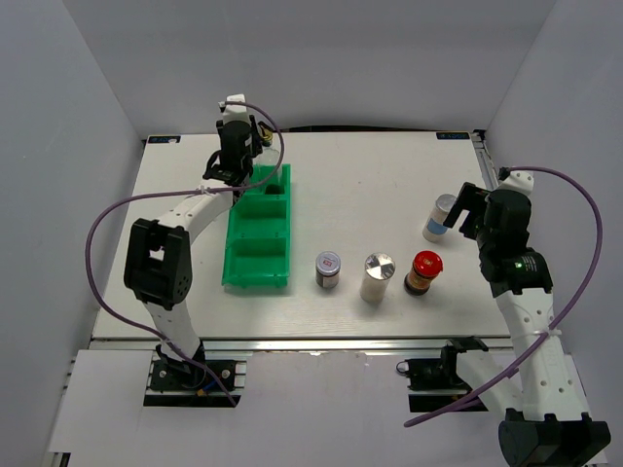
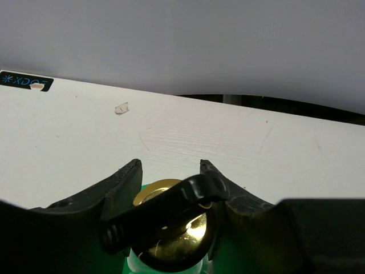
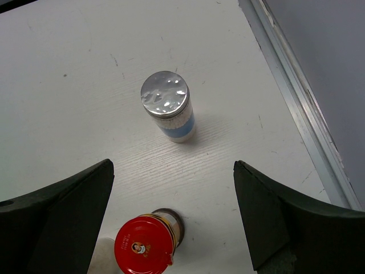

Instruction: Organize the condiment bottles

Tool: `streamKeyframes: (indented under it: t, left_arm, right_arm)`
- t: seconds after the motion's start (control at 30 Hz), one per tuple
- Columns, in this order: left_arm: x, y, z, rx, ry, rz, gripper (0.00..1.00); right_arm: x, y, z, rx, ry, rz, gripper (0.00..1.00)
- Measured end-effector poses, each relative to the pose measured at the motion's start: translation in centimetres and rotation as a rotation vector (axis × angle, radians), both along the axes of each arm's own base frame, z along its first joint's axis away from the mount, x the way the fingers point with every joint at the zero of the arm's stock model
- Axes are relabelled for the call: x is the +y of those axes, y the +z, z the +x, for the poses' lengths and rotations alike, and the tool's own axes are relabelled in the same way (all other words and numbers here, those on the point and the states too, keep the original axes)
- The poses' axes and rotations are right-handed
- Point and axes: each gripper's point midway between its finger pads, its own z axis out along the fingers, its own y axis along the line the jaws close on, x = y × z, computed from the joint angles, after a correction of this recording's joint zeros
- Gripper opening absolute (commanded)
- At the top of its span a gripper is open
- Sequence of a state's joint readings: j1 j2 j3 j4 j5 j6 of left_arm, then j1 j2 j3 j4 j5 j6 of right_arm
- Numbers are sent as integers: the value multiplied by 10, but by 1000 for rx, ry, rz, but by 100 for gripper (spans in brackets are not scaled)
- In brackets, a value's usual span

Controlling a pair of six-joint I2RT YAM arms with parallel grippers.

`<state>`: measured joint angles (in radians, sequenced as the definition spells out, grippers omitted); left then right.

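Observation:
My left gripper (image 1: 237,167) (image 2: 170,171) is over the far compartment of the green bin (image 1: 255,261). Its fingers are opening around the gold-black spout of a clear glass bottle (image 2: 171,240), with green showing below. A gold-black spout (image 1: 261,136) shows beside that gripper in the top view; I cannot tell whether it is the second glass bottle. My right gripper (image 1: 465,208) (image 3: 173,171) is open and empty, above the table between the blue-labelled white jar (image 1: 440,218) (image 3: 168,111) and the red-lidded brown jar (image 1: 423,272) (image 3: 144,245). The white silver-lidded shaker (image 1: 378,277) and the dark silver-lidded jar (image 1: 328,269) stand in a row to the left of the red-lidded jar.
The bin's middle and near compartments hold nothing. A metal rail (image 3: 296,97) runs along the table's right edge close to the blue-labelled jar. Grey walls enclose the table on three sides. A small white scrap (image 2: 121,108) lies on the table near the far edge.

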<state>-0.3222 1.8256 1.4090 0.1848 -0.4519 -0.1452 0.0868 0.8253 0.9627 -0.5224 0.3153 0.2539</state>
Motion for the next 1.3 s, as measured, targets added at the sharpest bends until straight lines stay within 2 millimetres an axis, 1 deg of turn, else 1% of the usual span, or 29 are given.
streamKeyframes:
  t: [0.07, 0.17, 0.47, 0.57, 0.83, 1.03, 1.1, 1.23, 1.3]
  left_arm:
    - [-2, 5, 0, -14, -9, -8, 62]
    - [-3, 8, 0, -18, -18, -12, 67]
    - [-2, 13, -2, -4, -17, -3, 69]
    - [1, 21, -4, -11, -9, 2, 69]
    - [7, 64, -3, -80, 18, 15, 70]
    - [10, 87, -3, -105, 31, 17, 70]
    - [11, 98, -3, -115, 37, 15, 70]
    - [18, 134, -5, -172, 78, 11, 72]
    - [23, 147, -8, -192, 95, 15, 77]
  right_arm:
    - [0, -1, 0, 5, 0, 0, 90]
    - [0, -1, 0, 6, 0, 0, 90]
    - [0, -2, 0, 6, 1, 0, 89]
    - [0, -2, 0, 6, 1, 0, 89]
    - [1, -2, 1, 8, 4, 2, 89]
    - [2, -4, 2, 16, 9, 4, 90]
    - [2, -4, 2, 17, 10, 4, 89]
    - [4, -5, 2, 22, 21, 8, 89]
    - [6, -8, 3, 31, 30, 10, 89]
